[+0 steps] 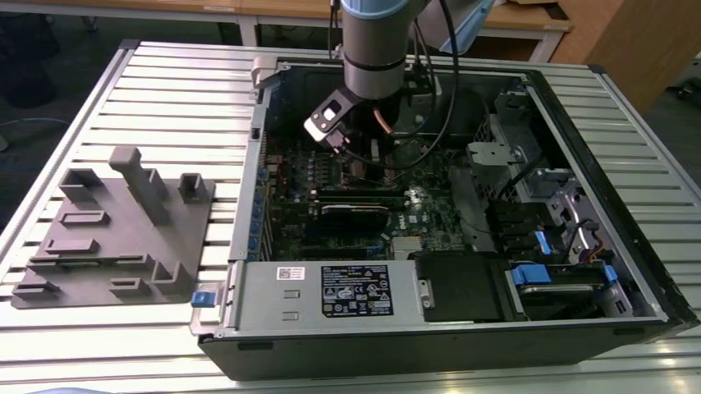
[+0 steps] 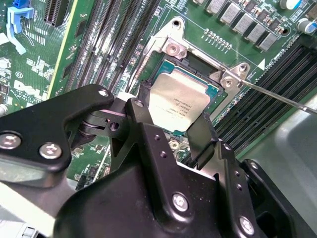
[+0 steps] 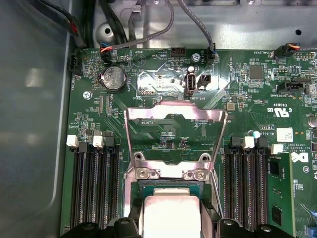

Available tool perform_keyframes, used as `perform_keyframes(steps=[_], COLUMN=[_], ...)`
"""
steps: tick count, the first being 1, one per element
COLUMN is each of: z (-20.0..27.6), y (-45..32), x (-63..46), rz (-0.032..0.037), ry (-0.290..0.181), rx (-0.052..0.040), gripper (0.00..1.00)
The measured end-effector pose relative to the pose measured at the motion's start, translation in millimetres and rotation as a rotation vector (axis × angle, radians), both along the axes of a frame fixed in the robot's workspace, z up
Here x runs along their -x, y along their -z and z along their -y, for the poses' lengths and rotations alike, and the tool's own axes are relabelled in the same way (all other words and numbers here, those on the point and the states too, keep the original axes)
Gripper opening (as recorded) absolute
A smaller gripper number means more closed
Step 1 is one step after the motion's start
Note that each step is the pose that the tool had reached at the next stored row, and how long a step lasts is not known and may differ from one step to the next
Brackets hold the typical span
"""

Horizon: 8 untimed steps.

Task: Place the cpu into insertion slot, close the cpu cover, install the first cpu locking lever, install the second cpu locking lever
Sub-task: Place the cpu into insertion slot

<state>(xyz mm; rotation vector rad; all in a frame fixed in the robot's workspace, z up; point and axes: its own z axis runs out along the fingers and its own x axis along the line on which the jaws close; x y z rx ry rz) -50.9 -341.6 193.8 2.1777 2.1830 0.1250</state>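
Slatted metal table (image 1: 164, 90) carried an open computer case (image 1: 438, 349), with the arm (image 1: 373, 49) reaching down into it. In the second wrist view the gripper (image 2: 173, 113) clasped the cpu (image 2: 181, 99) by two opposite edges, directly over the insertion slot (image 2: 195, 62); whether the chip sat fully home was unclear. In the first wrist view the cpu cover (image 3: 173, 110) lay swung back, beyond the chip.

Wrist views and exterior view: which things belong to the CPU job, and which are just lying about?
Job: silver-tan square cpu, gripped by black gripper; black square insertion slot; silvery metal cpu cover frame, open.
Lying about: grey plastic fixture tray; grey label plate; round silver coin cell.
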Motion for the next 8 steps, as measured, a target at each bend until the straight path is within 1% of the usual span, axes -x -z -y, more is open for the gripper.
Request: perform_keyframes(steps=[4, 8], z=[0.0, 0.1], y=[-1.4, -1.3], x=[0.0, 0.0], rz=[-0.0001, -0.0003], ry=[0.0, 0.019], rx=[0.0, 0.0005], gripper=[0.54, 0.54])
